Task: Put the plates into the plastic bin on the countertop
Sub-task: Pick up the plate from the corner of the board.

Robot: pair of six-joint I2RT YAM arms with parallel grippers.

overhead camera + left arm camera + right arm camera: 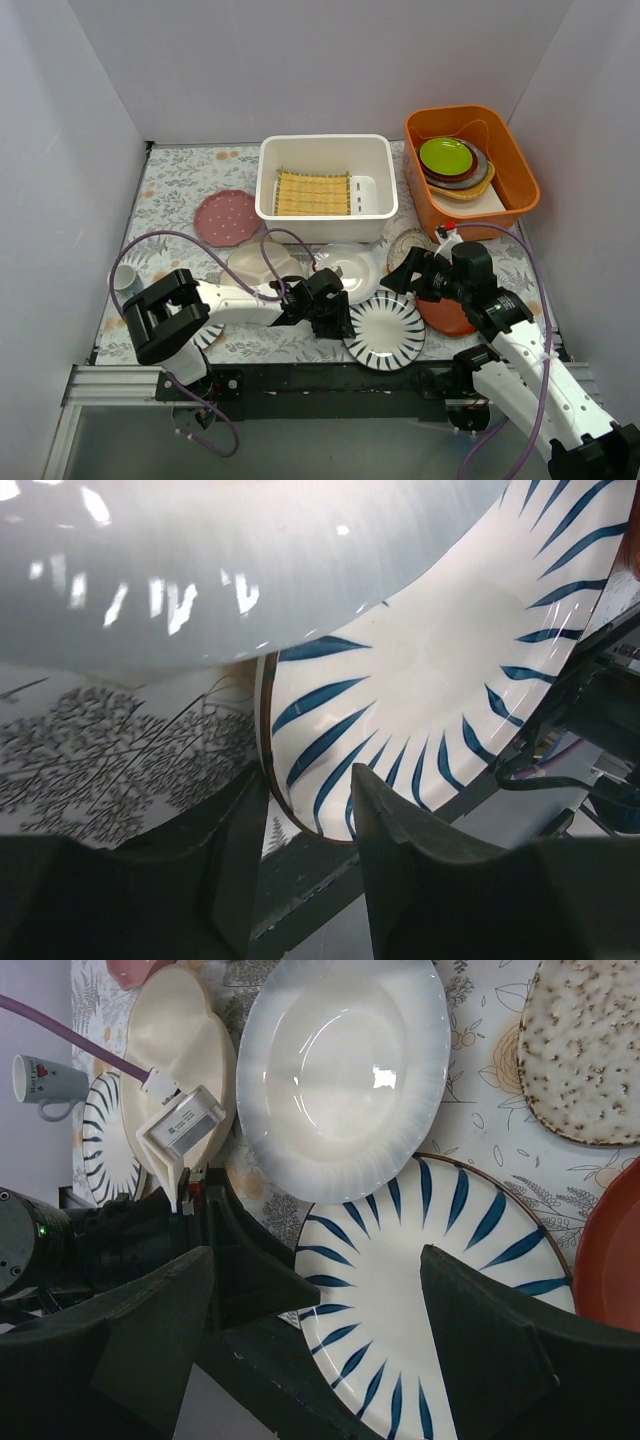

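rim of the blue-striped plate [420,680] sits in the slot of my left gripper [307,780], one finger on each side of its edge at the near front of the countertop [180,180]. the gap is narrow, but i cannot tell whether the pads are pinching the plate or only standing beside it. the glossy white plate [200,560] lies just beyond, its edge over the striped one's far side. my right gripper [318,1260] hangs over the same striped plate with its fingers wide apart, holding nothing. to its right lies the red-brown plate [615,1250], and the beige lacy plate [585,1050] is farther back. left of the glossy plate is the cream three-section plate [175,1050], with a second striped plate [105,1135] at the near left edge and a pink dotted plate [226,217] farther back. the plastic bin [270,190] stands at the far middle, with only a yellow mat [313,192] inside. an orange tub [520,170] sits to its right.
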